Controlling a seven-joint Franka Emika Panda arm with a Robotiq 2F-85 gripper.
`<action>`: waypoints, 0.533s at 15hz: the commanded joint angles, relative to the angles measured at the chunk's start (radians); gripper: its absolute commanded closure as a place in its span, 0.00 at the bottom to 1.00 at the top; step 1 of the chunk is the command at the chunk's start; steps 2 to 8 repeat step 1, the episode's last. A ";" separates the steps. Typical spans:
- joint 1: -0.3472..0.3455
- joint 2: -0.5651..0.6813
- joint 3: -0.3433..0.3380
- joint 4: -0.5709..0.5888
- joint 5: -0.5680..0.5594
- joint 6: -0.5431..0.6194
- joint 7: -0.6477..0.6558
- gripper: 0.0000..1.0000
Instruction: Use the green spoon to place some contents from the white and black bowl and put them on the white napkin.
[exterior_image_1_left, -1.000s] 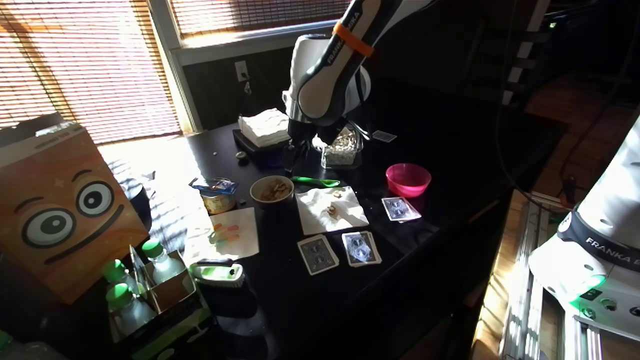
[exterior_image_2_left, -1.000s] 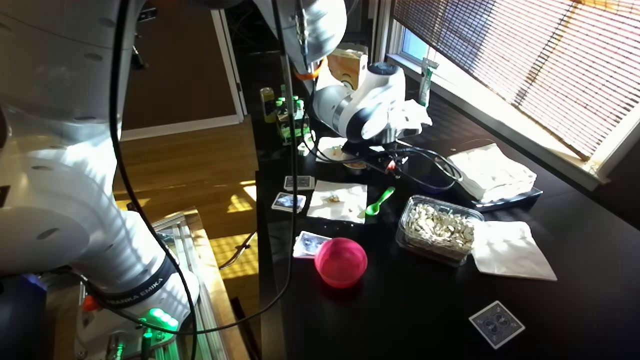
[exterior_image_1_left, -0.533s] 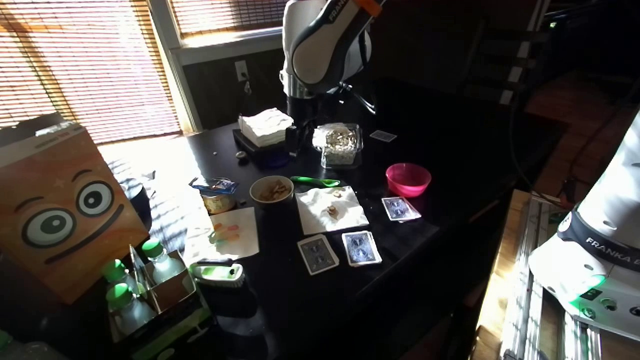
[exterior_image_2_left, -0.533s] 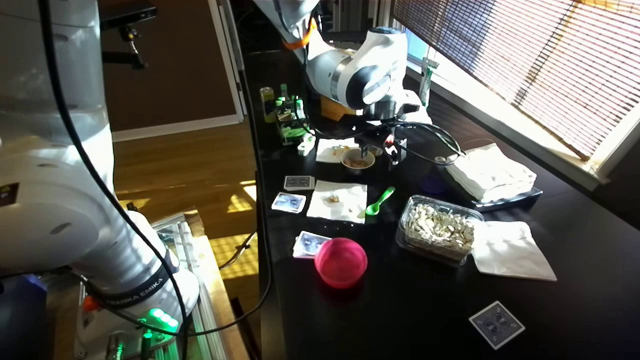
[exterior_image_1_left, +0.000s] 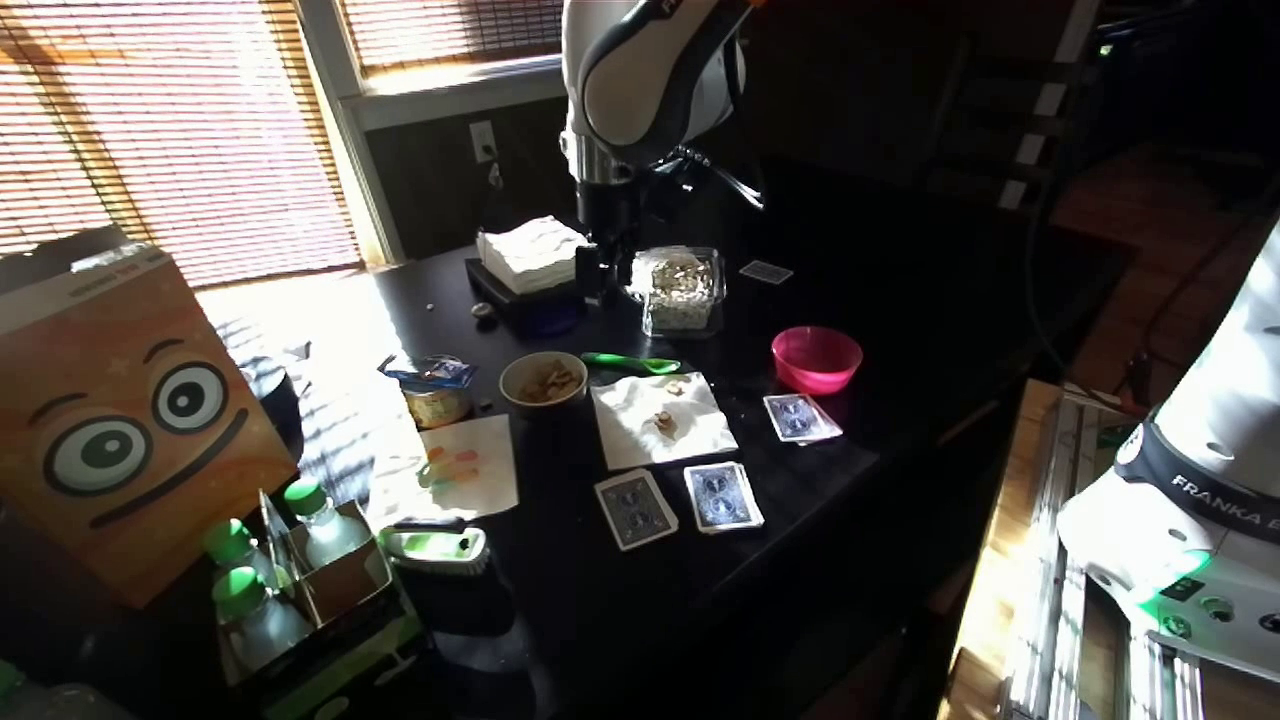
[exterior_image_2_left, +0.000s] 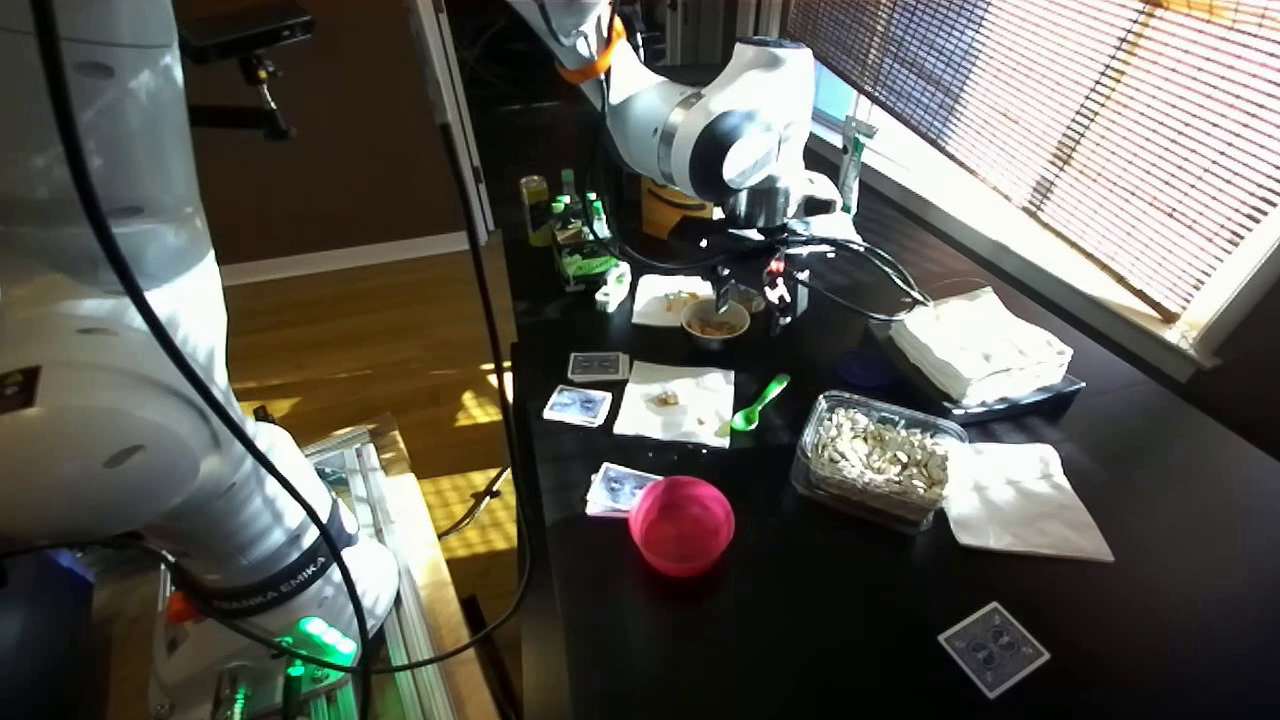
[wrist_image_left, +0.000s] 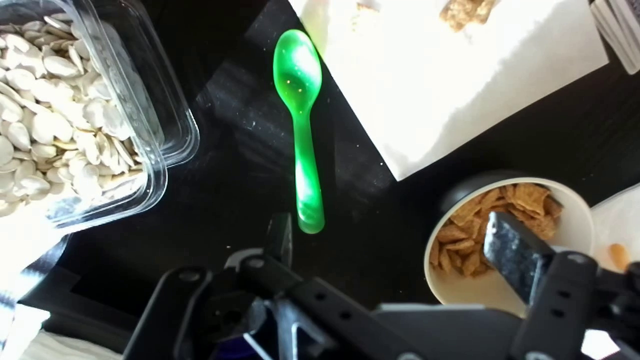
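Observation:
The green spoon (wrist_image_left: 303, 145) lies on the dark table, its bowl end at the white napkin's edge; both exterior views show it (exterior_image_1_left: 630, 363) (exterior_image_2_left: 760, 403). The white napkin (wrist_image_left: 425, 100) lies flat with a few brown flakes on it (exterior_image_1_left: 640, 445) (exterior_image_2_left: 690, 385). The white and black bowl (wrist_image_left: 470, 292), pale inside and dark outside, holds brown flakes (exterior_image_1_left: 512, 380) (exterior_image_2_left: 712, 341). My gripper (wrist_image_left: 390, 240) is open and empty above the table. In the wrist view one finger is near the spoon's handle end and the other overlaps the bowl. It hangs upright in both exterior views (exterior_image_1_left: 603, 277) (exterior_image_2_left: 757, 300).
A clear container of pale seeds (exterior_image_2_left: 840, 500) stands beside the spoon. A pink bowl (exterior_image_2_left: 682, 530), card piles (exterior_image_1_left: 722, 495), a napkin stack (exterior_image_1_left: 530, 255), another napkin (exterior_image_1_left: 490, 450), a tin (exterior_image_1_left: 437, 407) and a bottle carrier (exterior_image_1_left: 330, 600) stand around.
The arm has risen from low near the spoon's handle, and the gripper now hangs higher above the table. The spoon, bowl and napkin look unmoved.

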 joint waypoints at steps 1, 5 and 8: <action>0.014 0.000 -0.014 0.002 0.008 -0.003 -0.005 0.00; 0.014 0.000 -0.014 0.002 0.008 -0.003 -0.005 0.00; 0.014 0.000 -0.014 0.002 0.008 -0.003 -0.005 0.00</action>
